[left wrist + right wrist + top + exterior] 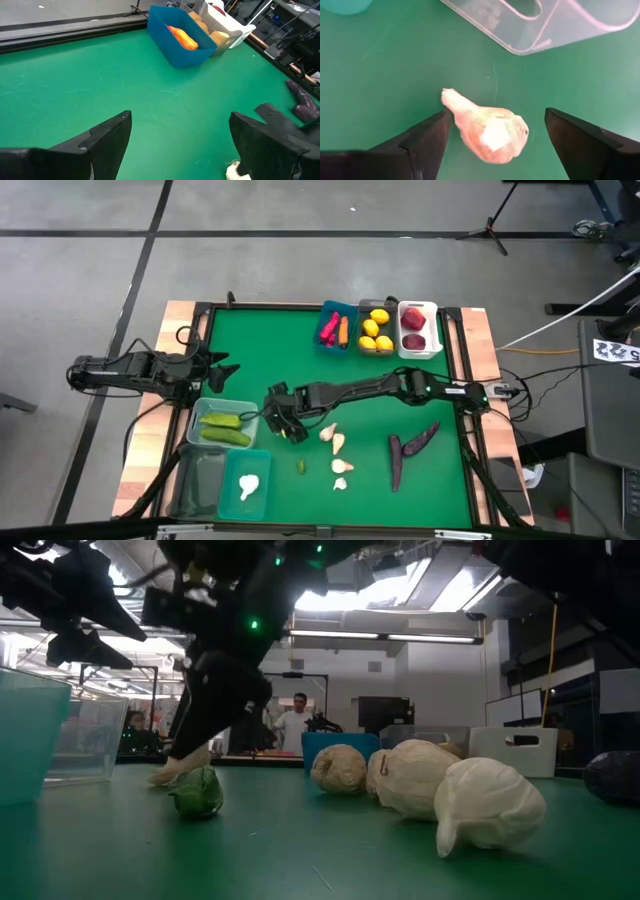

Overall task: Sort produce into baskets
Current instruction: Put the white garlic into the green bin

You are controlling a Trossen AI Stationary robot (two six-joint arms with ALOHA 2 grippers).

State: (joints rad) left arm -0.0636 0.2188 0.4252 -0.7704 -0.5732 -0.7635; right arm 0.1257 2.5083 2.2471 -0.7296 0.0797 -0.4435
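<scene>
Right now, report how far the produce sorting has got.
Done: carrot, lemons, apples, cucumbers and one garlic sit in bins. In hand: open right gripper straddles a garlic bulb on the mat. Left: four garlics, two eggplants, a small green piece.

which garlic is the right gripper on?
The garlic lying between the open fingers of the right gripper, beside the clear bin. The other loose garlics lie farther right; one more sits in the teal bin.

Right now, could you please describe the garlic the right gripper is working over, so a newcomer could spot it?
On the green table, find the right gripper beside the clear bin of cucumbers. The garlic lies between its open fingers, apart from the other garlic bulbs.
</scene>
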